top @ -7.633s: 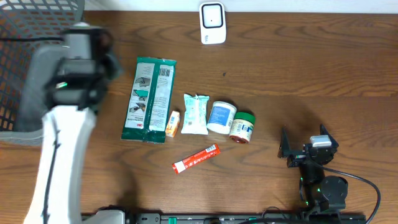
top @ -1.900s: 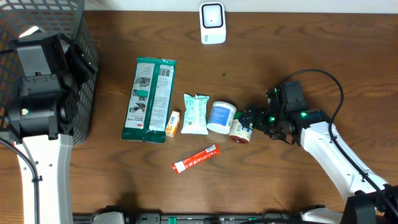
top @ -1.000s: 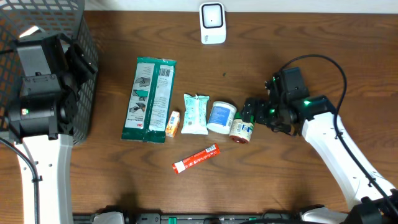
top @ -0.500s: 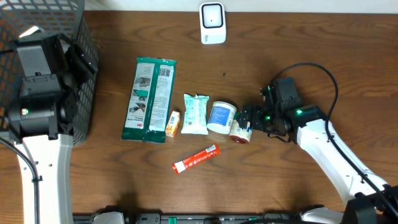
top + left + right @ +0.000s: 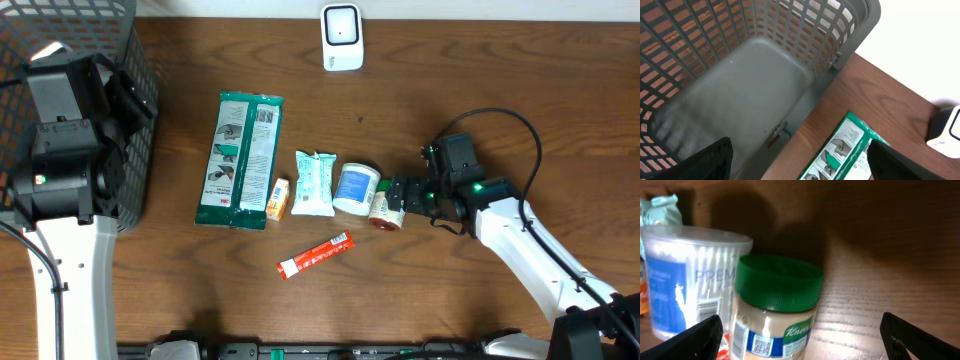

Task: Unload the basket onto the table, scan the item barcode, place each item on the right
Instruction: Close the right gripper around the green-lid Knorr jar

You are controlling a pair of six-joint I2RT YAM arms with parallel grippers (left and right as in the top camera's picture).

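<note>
Moved in on the jar [image 5: 386, 208], centre-right of frame — right gripper [image 5: 397, 196] spread wide, nothing grasped yet. Ready to clench and lift toward scanner [image 5: 341, 37]. Left gripper [image 5: 800, 160] spread too — over basket [image 5: 765, 65].

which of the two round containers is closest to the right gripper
The green-lidded jar at the row's right end, directly in front of the open right gripper; the clear cotton-swab tub sits one place farther left.
</note>
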